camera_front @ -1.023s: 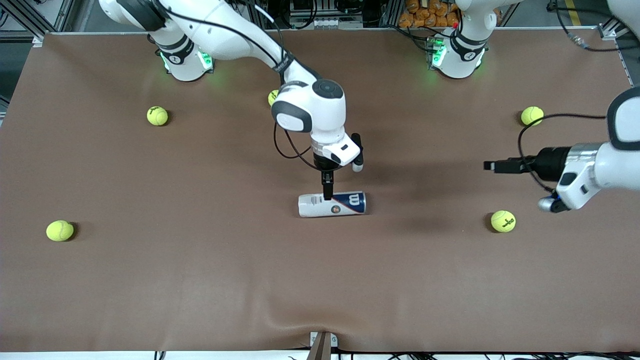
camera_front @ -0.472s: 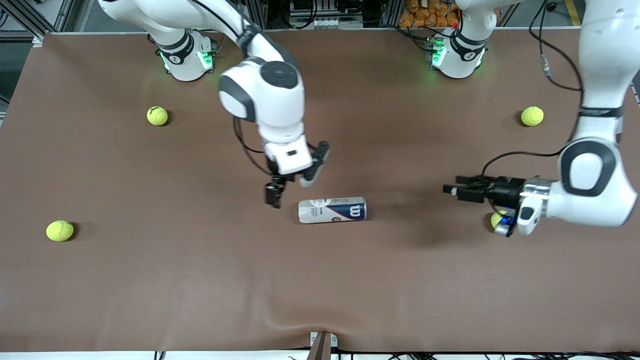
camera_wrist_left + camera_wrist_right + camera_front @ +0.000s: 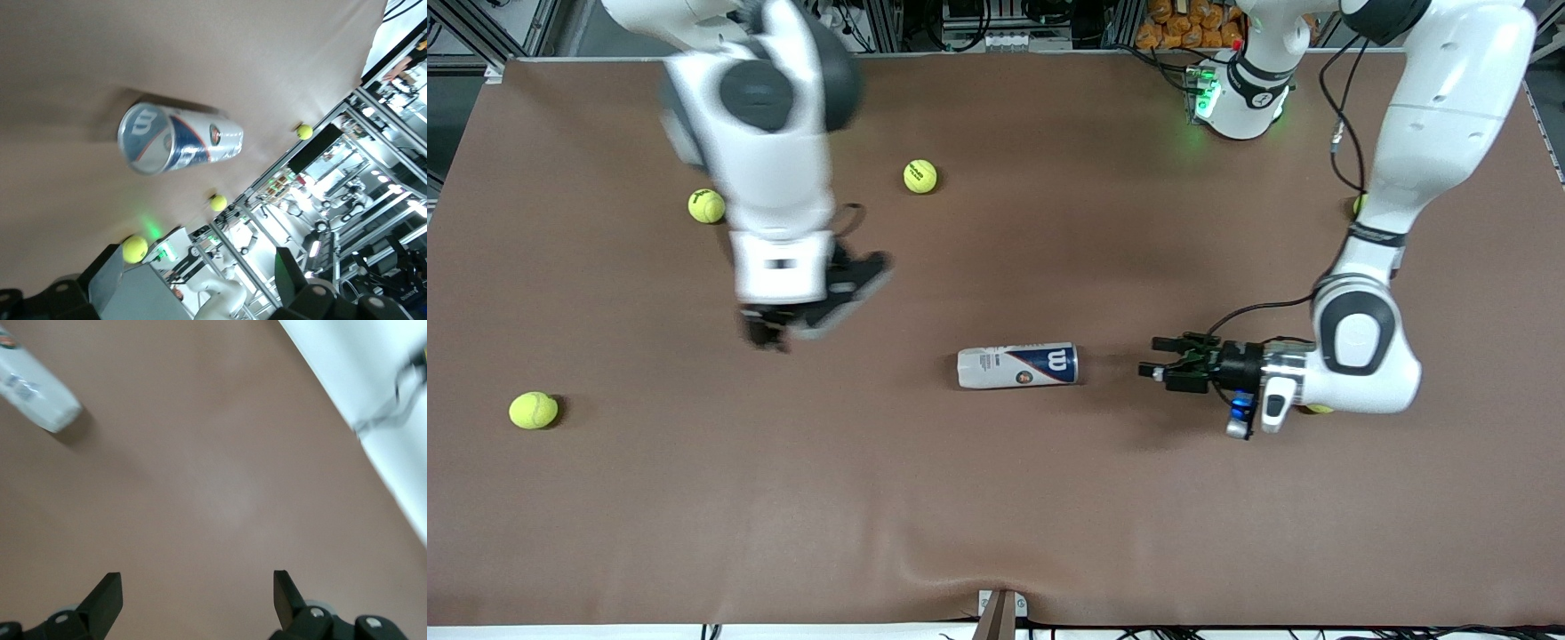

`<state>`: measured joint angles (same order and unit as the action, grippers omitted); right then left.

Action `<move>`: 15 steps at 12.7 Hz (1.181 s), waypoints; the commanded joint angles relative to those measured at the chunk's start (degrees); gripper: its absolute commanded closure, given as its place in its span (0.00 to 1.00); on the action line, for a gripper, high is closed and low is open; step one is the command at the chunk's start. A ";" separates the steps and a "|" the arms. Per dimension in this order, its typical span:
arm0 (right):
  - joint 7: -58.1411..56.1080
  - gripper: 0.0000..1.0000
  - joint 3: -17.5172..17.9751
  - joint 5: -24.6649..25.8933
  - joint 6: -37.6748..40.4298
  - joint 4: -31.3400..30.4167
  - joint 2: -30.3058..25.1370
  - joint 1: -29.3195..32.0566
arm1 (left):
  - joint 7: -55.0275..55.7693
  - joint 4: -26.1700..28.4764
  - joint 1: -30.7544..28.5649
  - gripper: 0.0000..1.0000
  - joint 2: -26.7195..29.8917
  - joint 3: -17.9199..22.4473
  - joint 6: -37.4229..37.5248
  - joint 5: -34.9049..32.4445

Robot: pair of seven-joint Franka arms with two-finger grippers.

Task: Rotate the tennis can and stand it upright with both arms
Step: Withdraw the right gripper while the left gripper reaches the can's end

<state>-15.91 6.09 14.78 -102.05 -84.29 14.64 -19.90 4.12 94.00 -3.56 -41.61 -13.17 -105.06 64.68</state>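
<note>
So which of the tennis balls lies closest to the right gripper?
The tennis ball just beside the right arm, in full view from the front, is closest to the right gripper. The other balls lie farther off.

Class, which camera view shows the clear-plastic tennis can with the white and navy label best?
The front view: the clear-plastic tennis can with the white and navy label lies whole on its side, label readable. The left wrist view shows it foreshortened, rim end first. The right wrist view catches only its white end at the picture's edge.
</note>
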 commanded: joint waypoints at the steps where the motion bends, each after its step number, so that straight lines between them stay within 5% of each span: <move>1: 0.17 0.00 -7.30 -7.39 4.83 -2.28 -4.96 2.48 | -6.12 3.20 1.80 0.00 -0.57 0.07 -4.26 7.19; 5: 0.35 0.00 -7.15 -8.81 9.83 -2.28 -8.83 13.19 | -14.03 3.64 2.59 0.03 -3.64 0.07 -6.12 8.87; 8: 4.28 0.00 -7.32 -15.56 16.43 -2.19 -11.21 19.53 | -19.22 5.84 3.91 0.05 -4.18 0.07 -8.22 13.35; 12: 13.61 0.00 -8.10 -16.19 19.43 -2.37 -14.19 19.46 | -21.87 9.09 5.14 0.05 -3.65 0.07 -10.60 16.70; 15: 13.71 0.00 -12.40 -17.59 20.48 -2.37 -15.43 16.74 | -21.87 11.29 4.70 0.05 -2.42 0.07 -10.60 16.71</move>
<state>-3.56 -3.35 -0.70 -81.96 -84.78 1.62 -1.00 -16.45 102.29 1.36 -46.38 -13.15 -114.90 79.90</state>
